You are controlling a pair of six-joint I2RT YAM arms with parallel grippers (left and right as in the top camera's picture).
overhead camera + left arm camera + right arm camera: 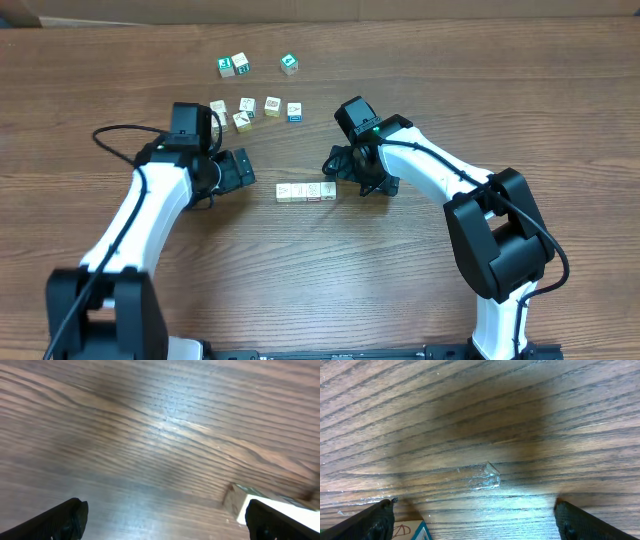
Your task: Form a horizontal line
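The horizontal line [306,191] is a short row of pale wooden cubes touching side to side at the table's middle. My left gripper [240,168] hovers just left of the row, open and holding nothing. In the left wrist view its gripper [167,522] stands wide over bare wood, and a pale cube [237,502] lies by the right finger [280,520]. My right gripper [342,168] sits at the row's right end, also open. In the right wrist view this gripper [475,522] spans bare wood, with a cube [407,531] with a blue side next to its left finger [370,522].
Loose cubes lie at the back: two with green faces [233,66], another green one [289,64], a cluster of pale ones [247,108] and a blue-faced one [295,111]. A black cable [115,135] loops left of the left arm.
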